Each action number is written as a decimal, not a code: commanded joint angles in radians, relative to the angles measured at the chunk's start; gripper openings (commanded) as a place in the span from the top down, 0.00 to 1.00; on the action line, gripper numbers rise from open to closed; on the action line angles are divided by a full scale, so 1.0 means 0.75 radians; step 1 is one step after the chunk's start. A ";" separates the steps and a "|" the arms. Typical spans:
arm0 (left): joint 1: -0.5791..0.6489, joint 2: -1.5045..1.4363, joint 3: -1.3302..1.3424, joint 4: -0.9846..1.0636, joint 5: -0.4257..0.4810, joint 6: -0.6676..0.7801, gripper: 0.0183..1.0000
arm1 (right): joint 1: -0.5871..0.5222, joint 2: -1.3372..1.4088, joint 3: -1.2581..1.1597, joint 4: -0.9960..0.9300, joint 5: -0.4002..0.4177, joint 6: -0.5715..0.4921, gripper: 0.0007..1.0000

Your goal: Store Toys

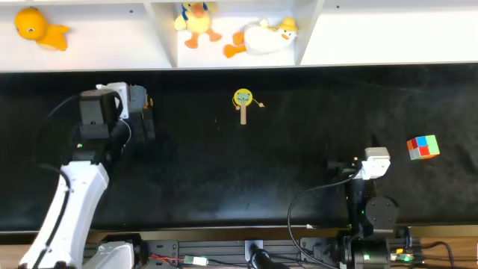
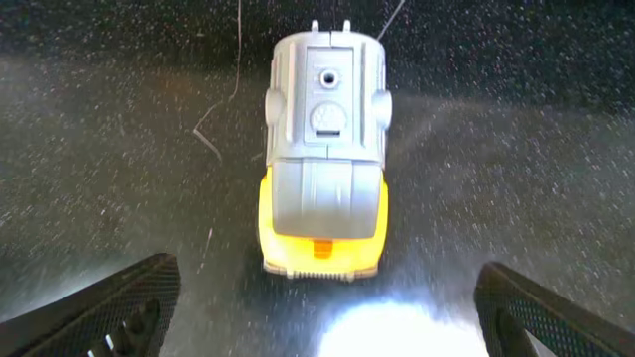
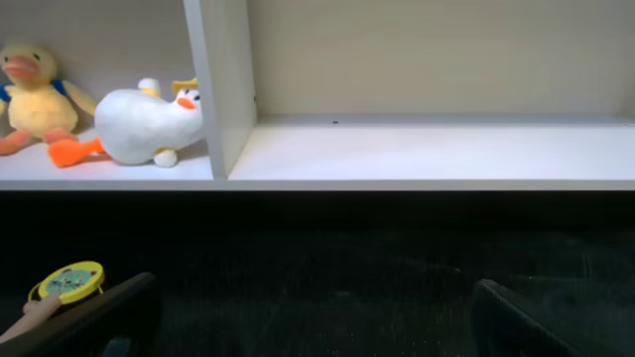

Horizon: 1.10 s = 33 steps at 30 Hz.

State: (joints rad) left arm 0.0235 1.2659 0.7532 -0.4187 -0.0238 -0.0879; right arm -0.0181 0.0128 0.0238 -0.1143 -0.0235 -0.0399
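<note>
A grey and yellow toy truck [image 2: 325, 149] stands on the black table, just ahead of my left gripper [image 2: 322, 322]. That gripper is open, its fingers [image 2: 119, 307] spread wider than the truck and touching nothing. My right gripper [image 3: 317, 332] is open and empty, over the table and facing the white shelf [image 3: 417, 154]. A yellow rattle drum on a wooden stick [image 1: 243, 103] lies mid-table. A multicoloured cube [image 1: 423, 146] sits at the right. Shelf compartments hold an orange-yellow duck [image 1: 41, 28], a yellow duck plush [image 1: 196, 21] and a white goose plush [image 1: 263, 37].
The shelf [image 1: 373, 41] runs along the table's far edge, with upright dividers [image 1: 170, 33] between its compartments. Its right compartment has bare floor. The left arm [image 1: 97, 112] stands over the table's left part, the right arm [image 1: 366, 168] near the front right.
</note>
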 commanded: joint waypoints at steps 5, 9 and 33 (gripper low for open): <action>-0.007 0.087 -0.010 0.055 -0.066 -0.024 0.04 | -0.003 -0.012 -0.004 0.004 -0.012 0.004 0.00; -0.007 0.125 -0.010 0.075 -0.066 -0.024 0.04 | -0.003 -0.012 -0.004 0.004 -0.012 0.004 0.00; -0.007 0.195 -0.010 0.179 -0.064 -0.025 0.35 | -0.003 -0.012 -0.004 0.004 -0.012 0.004 0.00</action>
State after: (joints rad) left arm 0.0235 1.4078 0.7528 -0.2905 -0.0620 -0.1024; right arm -0.0181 0.0128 0.0238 -0.1150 -0.0235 -0.0399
